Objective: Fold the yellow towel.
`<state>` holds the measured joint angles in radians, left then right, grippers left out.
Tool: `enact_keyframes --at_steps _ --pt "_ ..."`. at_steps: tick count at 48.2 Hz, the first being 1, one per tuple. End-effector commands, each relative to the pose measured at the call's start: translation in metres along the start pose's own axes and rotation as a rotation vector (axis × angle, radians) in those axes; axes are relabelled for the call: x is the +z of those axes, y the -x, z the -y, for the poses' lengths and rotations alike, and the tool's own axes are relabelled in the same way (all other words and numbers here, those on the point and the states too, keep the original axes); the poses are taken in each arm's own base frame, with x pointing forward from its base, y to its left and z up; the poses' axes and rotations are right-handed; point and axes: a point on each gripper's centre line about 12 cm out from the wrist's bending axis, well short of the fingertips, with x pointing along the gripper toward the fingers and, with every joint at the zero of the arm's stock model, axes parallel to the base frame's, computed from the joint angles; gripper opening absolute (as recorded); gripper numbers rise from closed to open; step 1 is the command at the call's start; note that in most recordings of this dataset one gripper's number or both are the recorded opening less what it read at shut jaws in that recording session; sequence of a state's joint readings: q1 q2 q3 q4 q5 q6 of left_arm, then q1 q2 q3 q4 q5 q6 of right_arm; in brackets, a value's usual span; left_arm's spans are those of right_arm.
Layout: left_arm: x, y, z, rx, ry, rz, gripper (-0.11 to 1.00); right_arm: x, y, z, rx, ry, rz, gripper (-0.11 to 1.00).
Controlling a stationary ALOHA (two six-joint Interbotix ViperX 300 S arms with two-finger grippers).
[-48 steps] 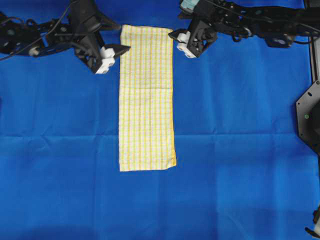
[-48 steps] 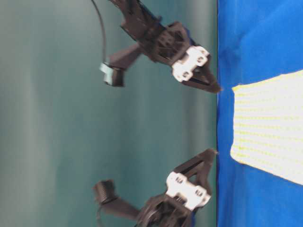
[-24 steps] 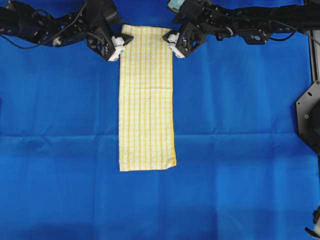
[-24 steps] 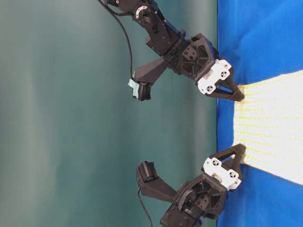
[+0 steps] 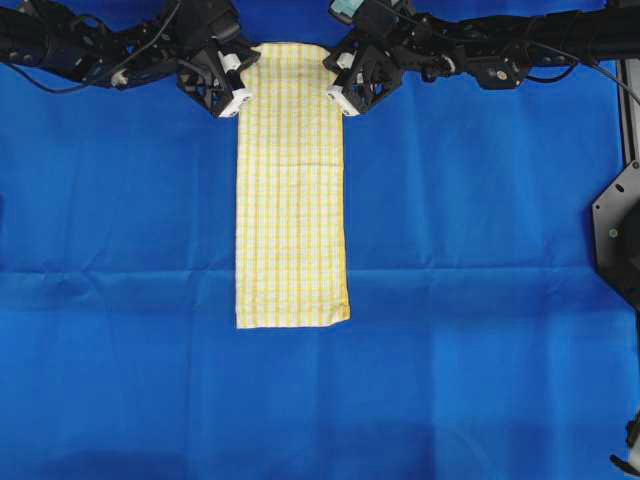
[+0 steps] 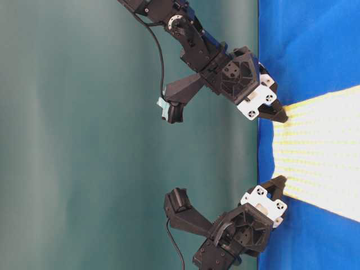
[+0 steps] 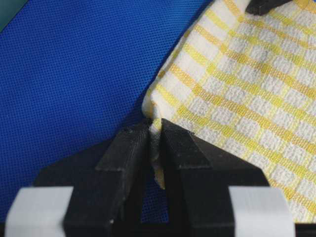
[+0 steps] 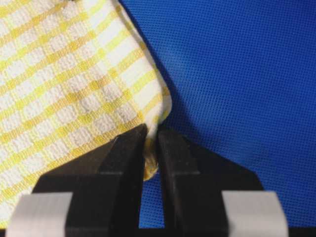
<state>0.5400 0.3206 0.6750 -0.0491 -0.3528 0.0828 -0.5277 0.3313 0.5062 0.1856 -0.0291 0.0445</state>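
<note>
The yellow towel lies as a long narrow strip on the blue cloth, running from the far edge toward the middle of the overhead view. My left gripper is shut on its far left corner; the wrist view shows the hem pinched between the black fingers. My right gripper is shut on the far right corner, where the yellow towel has its edge squeezed between the jaws. In the table-level view both grippers hold the towel's far end slightly raised.
The large blue cloth covers the whole table under the towel. A black metal bracket sits at the right edge. Both arms stretch along the far edge of the table.
Both grippers came in from beside the towel and closed on its two far corners. The towel's near end has slid slightly toward the far side.
</note>
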Motion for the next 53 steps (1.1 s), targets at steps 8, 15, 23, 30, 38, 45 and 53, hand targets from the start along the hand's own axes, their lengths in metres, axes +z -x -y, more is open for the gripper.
enact_keyframes --at_steps 8,15,23,30,38,45,53 --pt "0.018 0.007 0.003 -0.005 -0.005 0.049 0.05 0.013 0.013 0.000 0.005 -0.003 0.038 0.08" --pt "0.032 0.016 0.005 -0.009 -0.012 0.088 0.05 0.027 0.030 -0.003 0.015 -0.003 0.083 0.08" --pt "0.039 0.025 0.011 -0.022 -0.021 0.109 0.05 0.034 0.042 -0.004 0.021 -0.001 0.109 0.08" --pt "0.038 0.027 0.015 -0.029 -0.024 0.104 0.05 0.033 0.043 -0.004 0.021 -0.001 0.109 0.08" --pt "0.037 0.036 0.021 -0.044 -0.027 0.099 0.05 0.031 0.044 -0.009 0.030 0.007 0.107 0.08" --pt "0.037 0.048 0.037 -0.079 -0.050 0.094 0.05 0.024 0.056 -0.025 0.060 0.032 0.101 0.08" --pt "0.032 0.070 0.068 -0.153 -0.100 0.091 0.05 0.010 0.078 -0.055 0.123 0.075 0.102 0.08"
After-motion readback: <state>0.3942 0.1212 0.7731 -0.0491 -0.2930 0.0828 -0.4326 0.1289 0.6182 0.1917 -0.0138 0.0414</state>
